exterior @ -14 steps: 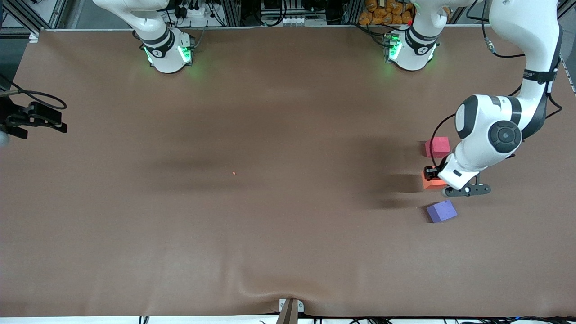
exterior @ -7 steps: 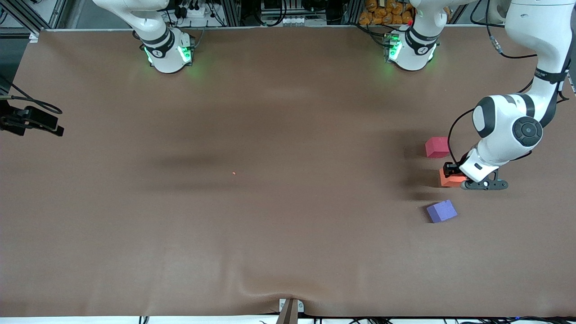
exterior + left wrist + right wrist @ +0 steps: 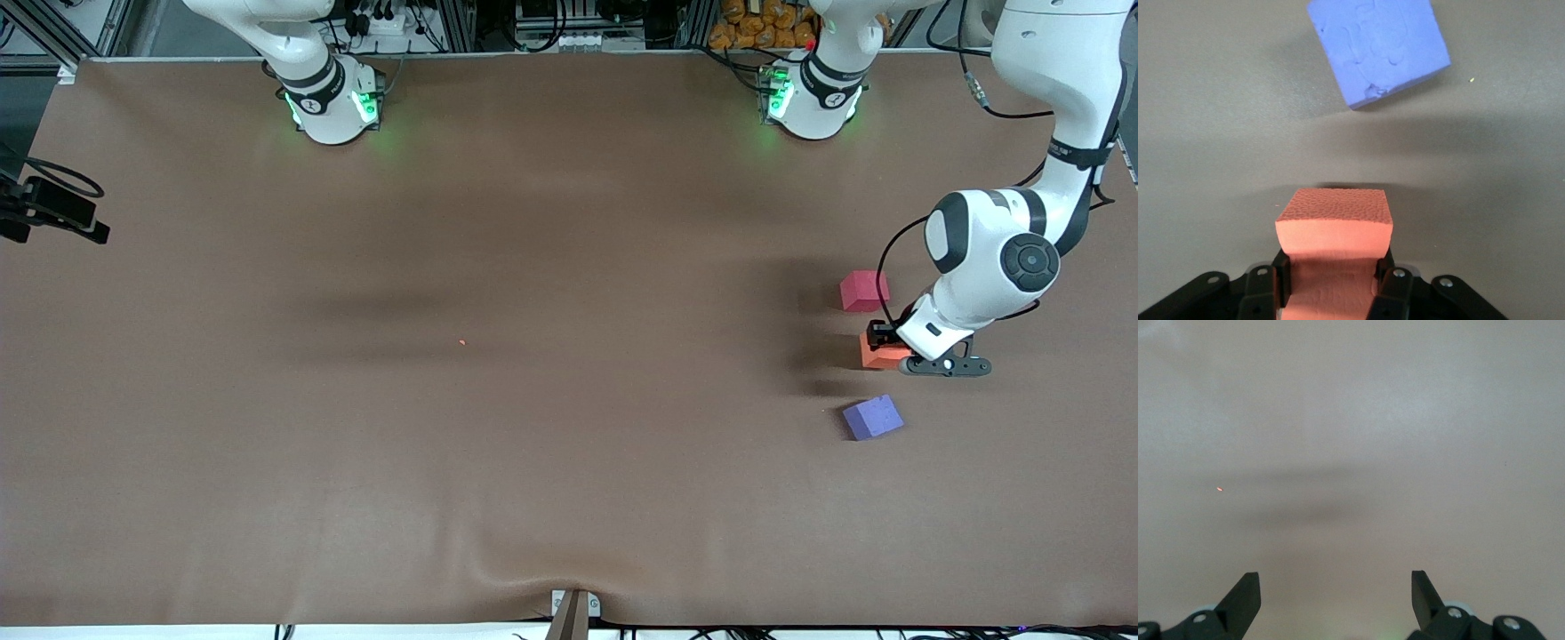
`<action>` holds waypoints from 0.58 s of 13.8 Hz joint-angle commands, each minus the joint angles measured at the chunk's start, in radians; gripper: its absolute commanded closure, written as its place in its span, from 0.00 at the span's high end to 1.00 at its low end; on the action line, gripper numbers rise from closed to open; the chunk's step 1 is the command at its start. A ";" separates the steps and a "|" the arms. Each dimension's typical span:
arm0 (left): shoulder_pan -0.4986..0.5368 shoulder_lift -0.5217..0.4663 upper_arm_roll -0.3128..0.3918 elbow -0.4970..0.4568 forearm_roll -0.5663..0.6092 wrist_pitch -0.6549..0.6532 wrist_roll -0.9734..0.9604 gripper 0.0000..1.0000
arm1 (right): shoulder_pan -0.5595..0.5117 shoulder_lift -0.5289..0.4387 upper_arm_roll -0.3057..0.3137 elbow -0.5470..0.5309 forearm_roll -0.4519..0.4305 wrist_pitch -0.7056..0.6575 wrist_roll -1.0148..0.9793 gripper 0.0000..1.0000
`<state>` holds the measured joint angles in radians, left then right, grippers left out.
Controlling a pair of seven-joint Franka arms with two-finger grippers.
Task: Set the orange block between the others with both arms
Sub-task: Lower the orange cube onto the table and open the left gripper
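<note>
1. We are gripping the orange block (image 3: 880,352) between the left gripper (image 3: 882,338) fingers, over the gap between the pinkish-red cube (image 3: 864,291) and purple-blue cube (image 3: 872,417).
2. We are keeping the right gripper (image 3: 1335,595) wide open, empty, well apart from the orange block.

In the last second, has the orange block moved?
Yes. Held in the left gripper, the orange block shifted toward the left arm's end, judged against the still purple-blue cube.

Three cubes — one orange block (image 3: 878,352), one pinkish-red cube (image 3: 863,291), one purple-blue cube (image 3: 872,417).
</note>
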<state>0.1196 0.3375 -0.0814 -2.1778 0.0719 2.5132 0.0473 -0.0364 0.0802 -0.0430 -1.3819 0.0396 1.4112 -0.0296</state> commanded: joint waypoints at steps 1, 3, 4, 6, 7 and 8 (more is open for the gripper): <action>0.002 0.008 -0.014 -0.001 0.022 0.016 0.000 0.00 | -0.025 -0.020 0.000 0.003 0.000 -0.018 0.016 1.00; -0.001 0.020 -0.014 0.003 0.022 0.016 0.000 0.00 | -0.034 -0.042 0.005 0.000 0.002 -0.021 0.016 1.00; -0.003 0.024 -0.014 0.004 0.022 0.016 0.002 0.00 | -0.033 -0.042 0.006 0.000 0.002 -0.032 0.016 1.00; -0.003 0.038 -0.014 0.010 0.022 0.016 0.002 0.00 | -0.028 -0.042 0.008 0.000 0.003 -0.032 0.016 1.00; -0.003 0.043 -0.014 0.013 0.022 0.016 0.002 0.00 | -0.025 -0.042 0.009 -0.002 0.003 -0.034 0.016 1.00; -0.003 0.046 -0.014 0.015 0.022 0.016 0.002 0.00 | -0.025 -0.040 0.011 -0.002 0.003 -0.032 0.016 1.00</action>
<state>0.1172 0.3710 -0.0942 -2.1742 0.0719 2.5170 0.0473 -0.0574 0.0509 -0.0427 -1.3789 0.0392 1.3876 -0.0273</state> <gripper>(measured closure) 0.502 0.000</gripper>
